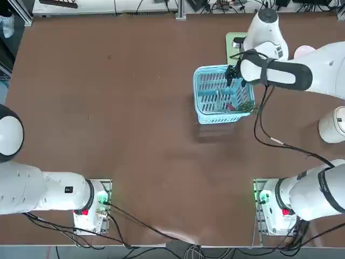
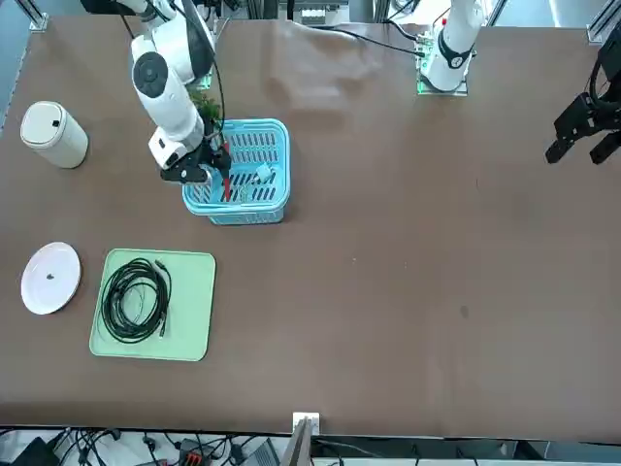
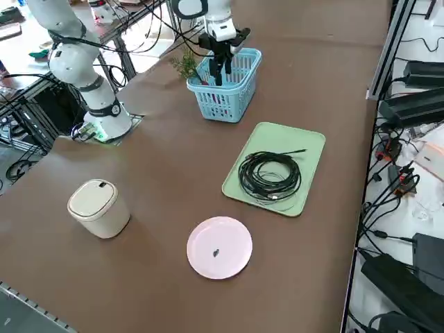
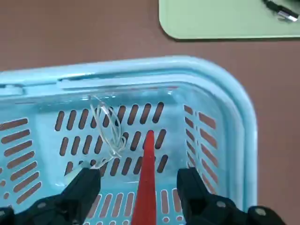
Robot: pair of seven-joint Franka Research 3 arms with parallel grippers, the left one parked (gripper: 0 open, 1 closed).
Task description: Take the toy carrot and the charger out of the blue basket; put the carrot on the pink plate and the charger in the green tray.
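Brown bench from overhead: your right gripper point(image 1: 233, 75) hangs over the blue basket point(image 1: 207, 110), its arm hiding the pink plate and most of the green tray point(image 1: 233, 39). At the wrist, jaws spread astride the toy carrot point(image 4: 146, 180); drop straight, pinch mid-stick, clear of the charger point(image 4: 108, 133) cable, whose plug is hard to see.

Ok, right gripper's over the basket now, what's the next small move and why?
Probably lower straight down and close on the toy carrot. The right gripper hangs open just above the blue basket, one finger on each side of the carrot's red body. The charger's thin white cable lies close beside it, so keep the descent centred to avoid snagging it.
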